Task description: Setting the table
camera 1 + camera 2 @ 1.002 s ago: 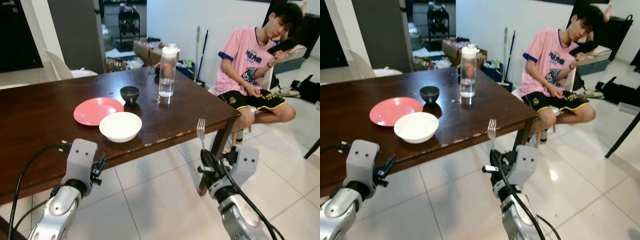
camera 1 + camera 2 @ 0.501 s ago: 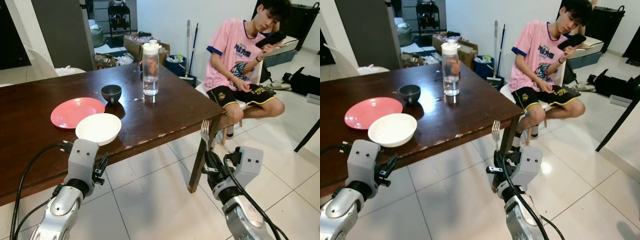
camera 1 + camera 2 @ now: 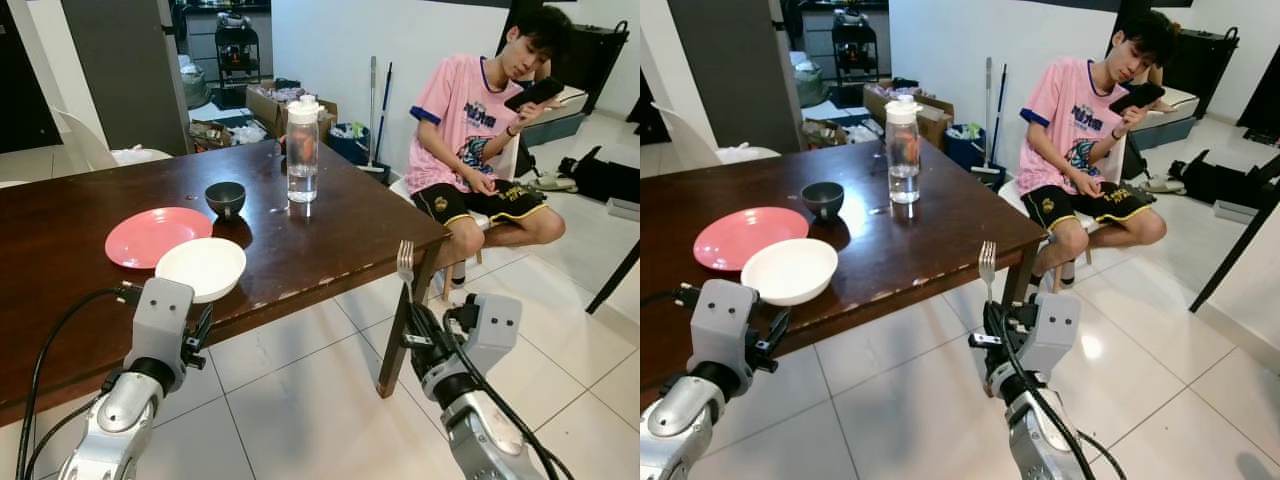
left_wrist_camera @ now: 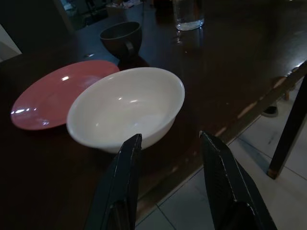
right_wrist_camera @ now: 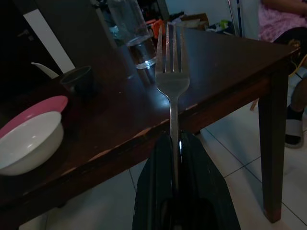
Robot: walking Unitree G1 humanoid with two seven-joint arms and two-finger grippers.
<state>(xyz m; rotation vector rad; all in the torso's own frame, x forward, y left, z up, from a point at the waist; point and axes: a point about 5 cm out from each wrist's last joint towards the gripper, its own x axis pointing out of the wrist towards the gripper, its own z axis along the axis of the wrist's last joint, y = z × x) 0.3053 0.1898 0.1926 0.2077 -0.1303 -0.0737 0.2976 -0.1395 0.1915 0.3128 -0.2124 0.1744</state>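
- Left eye view: dark wooden bench [image 3: 330, 215] with a pink plate [image 3: 150, 235], and a white bowl [image 3: 201, 267] just in front of it, overlapping the plate's near edge. A small dark cup [image 3: 225, 197] sits behind the plate, and a clear water bottle [image 3: 302, 150] with a white cap stands further back. The right gripper [image 3: 412, 318] is off the bench's near corner, over the tiled floor [image 3: 300, 400], jaws clamped on a fork [image 3: 405, 264] held upright, tines up. The left gripper [image 3: 197, 335] hangs at the bench's front edge, below the bowl.
- Right eye view: same layout. A person in a pink shirt [image 3: 1080, 110] sits on a chair past the far corner of the bench, holding a phone up.
- Left wrist view: the left gripper's jaws are spread apart with nothing between them, pointing at the bowl near the bench edge; plate, cup and bottle base behind it.
- Right wrist view: jaws shut tight on the fork handle, tines sticking up in front of the bench edge.
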